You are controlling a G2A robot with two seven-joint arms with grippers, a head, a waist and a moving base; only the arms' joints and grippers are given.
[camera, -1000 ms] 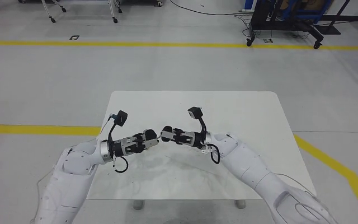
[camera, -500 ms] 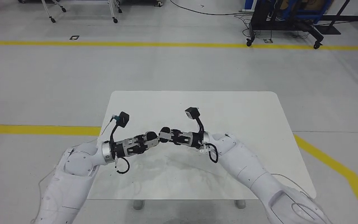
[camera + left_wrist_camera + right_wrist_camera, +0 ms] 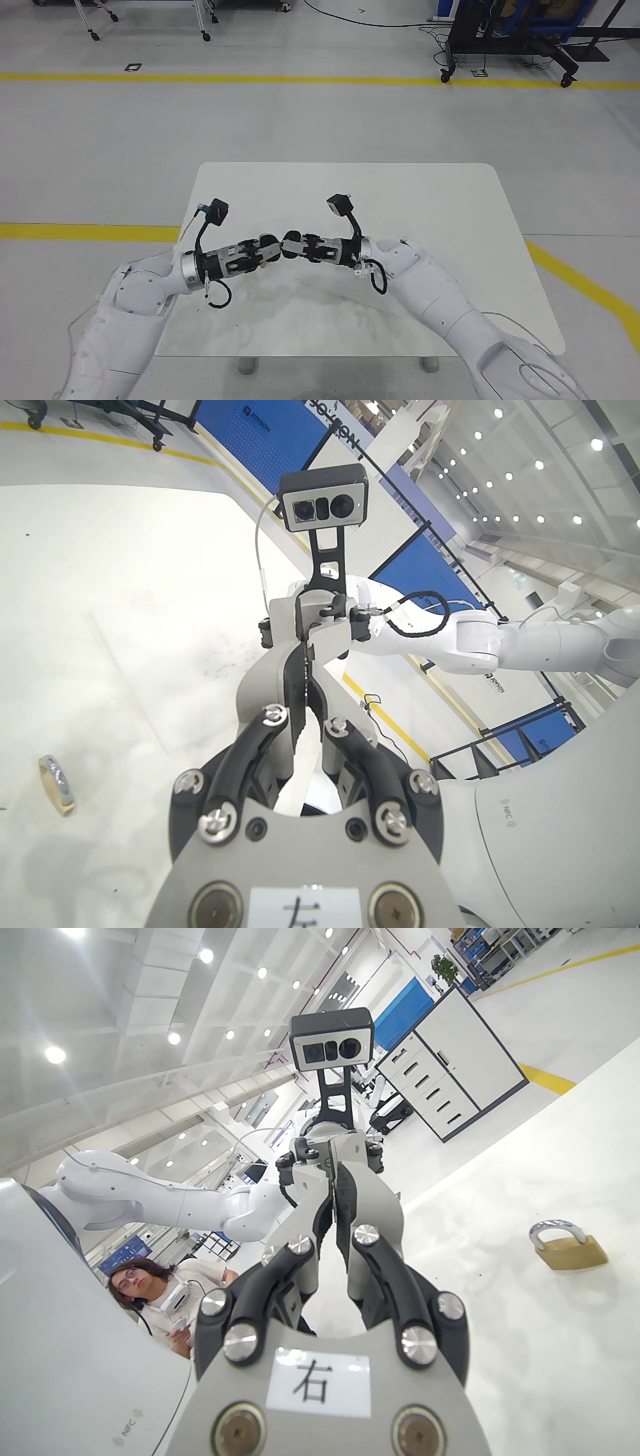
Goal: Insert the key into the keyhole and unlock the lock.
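Our left gripper [image 3: 303, 652], right gripper [image 3: 334, 1173] both pinched closed, tips meeting; brass padlock [image 3: 570, 1252] flat on table [image 3: 440, 200] below them, nearer the left one.

Brass-coloured lock [image 3: 571, 1253] with shiny metal shackle [image 3: 555, 1225], matt white table [image 3: 450, 200]

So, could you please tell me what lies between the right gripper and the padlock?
Only bare white table. In the right wrist view, the stretch from the right gripper to the padlock holds no other object.
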